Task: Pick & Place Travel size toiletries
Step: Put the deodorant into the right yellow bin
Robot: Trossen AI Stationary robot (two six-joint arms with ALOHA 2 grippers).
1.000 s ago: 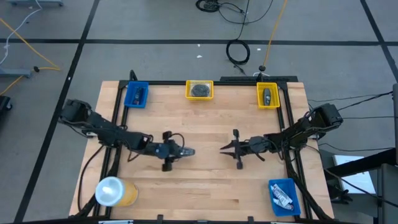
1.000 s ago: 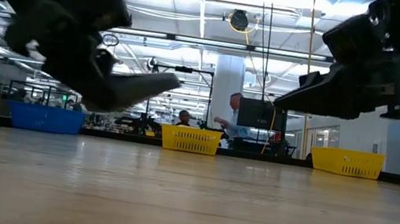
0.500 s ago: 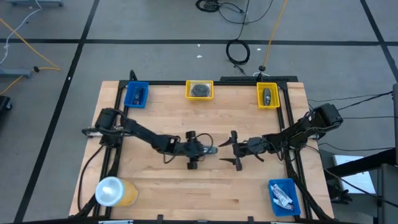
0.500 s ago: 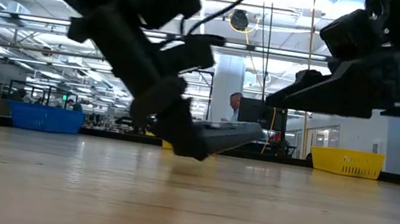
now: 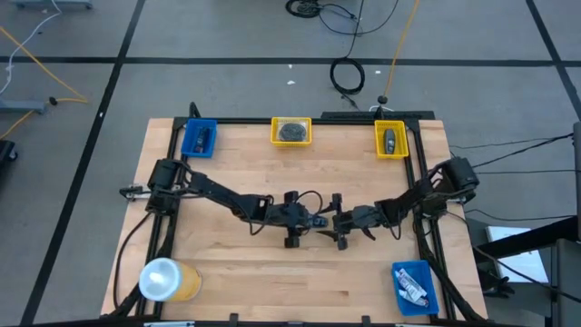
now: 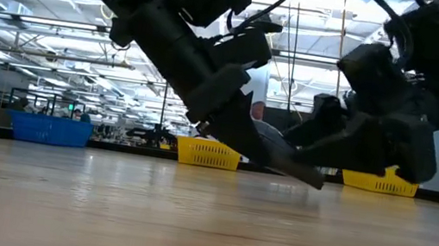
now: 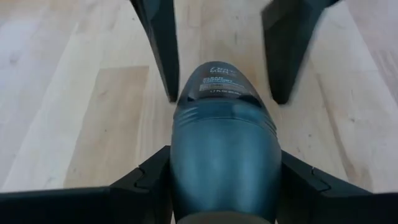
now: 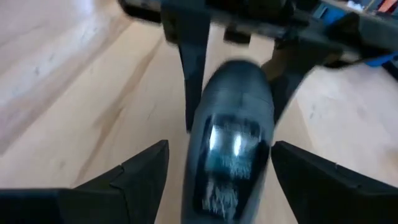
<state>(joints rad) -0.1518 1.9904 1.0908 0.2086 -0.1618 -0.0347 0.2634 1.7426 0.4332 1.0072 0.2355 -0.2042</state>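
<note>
A dark blue-grey oblong toiletry [image 7: 222, 143] hangs above the middle of the table, and my left gripper [image 7: 224, 186] is shut on it. It also shows in the right wrist view as the toiletry [image 8: 233, 140]. My right gripper [image 8: 224, 168] faces it from the table's right. It is open, with a finger on each side of the toiletry's labelled free end [image 7: 219, 81]. In the high view my left gripper [image 5: 311, 221] and my right gripper [image 5: 332, 222] meet tip to tip. My left gripper pinches the toiletry's two long sides [image 7: 177, 168] between its two fingers, on the rear half of the piece. The fingers come from the table's left, slanting a little downward, and lie along it. The labelled end sticks out ahead of the fingertips, clear of the table.
Along the far edge stand a blue bin [image 5: 199, 138], a yellow bin [image 5: 291, 132] holding a grey disc, and a second yellow bin [image 5: 390, 139] holding a dark piece. A blue bin with white tubes [image 5: 413, 284] sits near right. A yellow roll [image 5: 166, 280] sits near left.
My left gripper has carried the toiletry from the table's left toward its middle, right up to my right gripper. My right gripper has opened and now has its fingers on either side of the toiletry's free end.
</note>
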